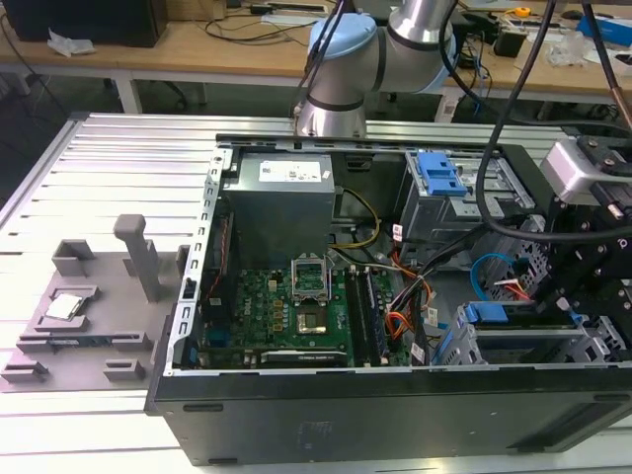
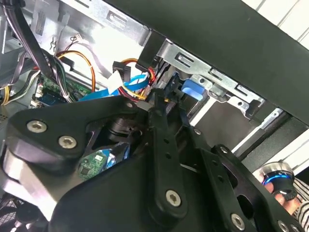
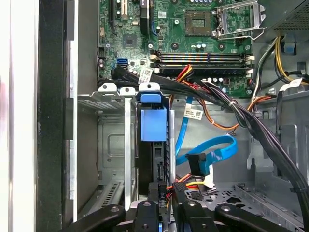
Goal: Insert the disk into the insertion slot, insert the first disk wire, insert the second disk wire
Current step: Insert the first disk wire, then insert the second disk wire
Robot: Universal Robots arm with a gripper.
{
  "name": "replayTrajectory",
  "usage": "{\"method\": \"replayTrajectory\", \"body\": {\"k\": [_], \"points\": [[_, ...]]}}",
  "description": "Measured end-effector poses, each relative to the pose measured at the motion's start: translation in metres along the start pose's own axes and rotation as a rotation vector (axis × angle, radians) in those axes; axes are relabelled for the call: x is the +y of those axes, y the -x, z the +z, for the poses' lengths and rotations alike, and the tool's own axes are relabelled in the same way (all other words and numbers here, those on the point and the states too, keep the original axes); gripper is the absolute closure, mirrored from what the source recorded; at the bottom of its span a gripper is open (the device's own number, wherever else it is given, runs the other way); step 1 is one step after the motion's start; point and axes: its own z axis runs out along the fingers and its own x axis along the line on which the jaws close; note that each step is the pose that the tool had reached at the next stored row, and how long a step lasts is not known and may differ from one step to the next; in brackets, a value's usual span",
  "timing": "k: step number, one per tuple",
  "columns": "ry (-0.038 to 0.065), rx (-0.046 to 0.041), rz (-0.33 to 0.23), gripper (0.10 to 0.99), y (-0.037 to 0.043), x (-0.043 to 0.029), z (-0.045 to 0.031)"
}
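The disk (image 3: 153,123), in its bright blue carrier, sits inside the insertion slot (image 3: 108,140), a silver perforated cage at the case's near corner on the exterior view's right (image 1: 533,346). The carrier's blue edge (image 1: 494,314) shows there too. My gripper (image 3: 166,203) hangs at the disk's rear end. Its fingers (image 3: 186,209) are slightly open around a black connector with red, yellow and orange wires (image 3: 179,186). In the second wrist view the gripper's tips (image 2: 159,96) are beside the blue carrier tab (image 2: 190,89). A blue flat disk wire (image 3: 212,152) lies loose beside it, its black plug (image 3: 198,162) free.
A thick black wire bundle (image 3: 251,125) crosses between the motherboard (image 1: 296,306) and the cage. The taller grey cage with a blue latch (image 1: 439,178) stands behind, and the power supply (image 1: 286,178) is at the back. A grey fixture (image 1: 89,306) lies outside the case.
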Motion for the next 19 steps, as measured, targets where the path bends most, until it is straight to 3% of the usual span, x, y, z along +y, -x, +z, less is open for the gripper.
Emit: {"method": "replayTrajectory", "body": {"k": [1,3,5,7,16,19], "points": [[0.0,-0.0001,0.0,0.831,0.0,0.0004,-0.0064],[0.0,0.0001,0.0,0.831,0.0004,0.0016,-0.0261],[-0.001,0.0001,0.0,0.976,0.0007,0.0025,-0.0424],[-0.001,0.0002,0.0,0.98,0.0009,0.0032,-0.0548],[-0.001,-0.0028,0.0,0.973,0.001,0.0033,-0.0559],[-0.001,-0.0035,0.0,0.729,0.001,0.0033,-0.0559]]}}
